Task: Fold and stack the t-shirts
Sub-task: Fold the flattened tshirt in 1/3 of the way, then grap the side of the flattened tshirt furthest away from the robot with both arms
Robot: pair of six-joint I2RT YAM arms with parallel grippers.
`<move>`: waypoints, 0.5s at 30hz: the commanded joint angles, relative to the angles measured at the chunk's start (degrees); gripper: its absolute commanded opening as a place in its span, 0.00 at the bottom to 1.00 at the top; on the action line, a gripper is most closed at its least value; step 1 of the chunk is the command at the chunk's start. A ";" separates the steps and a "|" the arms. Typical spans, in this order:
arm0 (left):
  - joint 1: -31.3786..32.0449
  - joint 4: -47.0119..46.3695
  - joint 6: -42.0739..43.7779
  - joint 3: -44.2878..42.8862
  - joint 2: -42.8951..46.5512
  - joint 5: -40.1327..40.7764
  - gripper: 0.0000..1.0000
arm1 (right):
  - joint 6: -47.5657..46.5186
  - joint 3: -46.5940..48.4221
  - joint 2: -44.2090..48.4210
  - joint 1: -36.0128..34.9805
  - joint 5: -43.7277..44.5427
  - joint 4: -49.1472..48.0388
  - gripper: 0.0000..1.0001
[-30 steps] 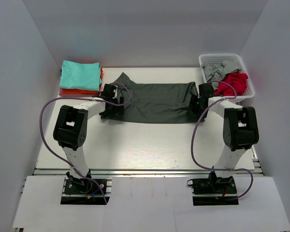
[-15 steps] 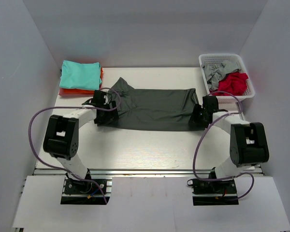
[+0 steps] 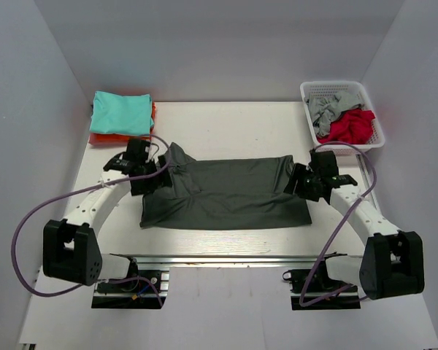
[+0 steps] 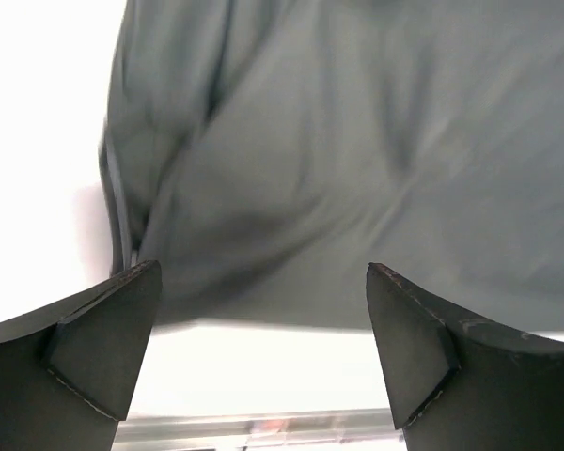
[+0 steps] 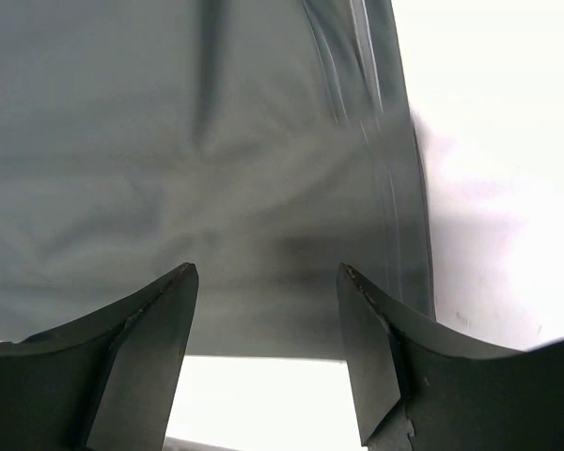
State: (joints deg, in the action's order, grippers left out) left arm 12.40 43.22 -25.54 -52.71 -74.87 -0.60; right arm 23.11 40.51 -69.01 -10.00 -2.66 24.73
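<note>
The dark charcoal grey cloth t-shirt [image 3: 226, 193] lies spread out flat in the middle of the white table [image 3: 226, 124], a bit to the near side. There are five t-shirts in all.

At the table's far left corner sits one pile of two folded shirts. The teal t-shirt [image 3: 120, 111] is on top, and the orange t-shirt [image 3: 96, 137] peeks out under it.

There are two robot arms. The left gripper [image 3: 146, 184] hangs over the left end of the dark shirt. In the left wrist view its two black fingers [image 4: 94, 348] are spread wide and hold nothing. The cloth lies below them.

The dark shirt's near edge is close to the table's near edge, with a thin strip of bare table between. Its left end has some folds and wrinkles. On the far side of the table, a wide bare strip shows behind the shirt.

The right gripper [image 3: 305, 186] hangs over the right end of the dark shirt. Its fingers [image 5: 141, 348] are apart too, with nothing pinched between them.

At the table's far right corner stands one white plastic mesh basket [image 3: 334, 87]. Two crumpled shirts lie in it, the light grey t-shirt [image 3: 323, 109] and the red t-shirt [image 3: 350, 126].
</note>
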 commanded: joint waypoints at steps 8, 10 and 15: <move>-0.63 -13.17 7.86 -29.79 -28.46 6.22 1.00 | -0.44 20.47 -15.51 0.07 6.87 -7.33 0.67; -0.63 -12.28 8.66 -38.47 -36.96 8.06 1.00 | -1.32 24.76 -17.64 0.24 8.97 -6.89 0.67; -0.63 -11.41 11.55 -54.13 -49.83 6.23 0.91 | -2.37 30.67 -26.77 0.24 10.22 -5.75 0.67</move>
State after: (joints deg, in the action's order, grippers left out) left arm 12.08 31.18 -17.19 -99.74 -122.50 5.34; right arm 22.04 67.35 -92.47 -9.87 5.08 19.05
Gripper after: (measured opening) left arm 0.928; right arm 0.670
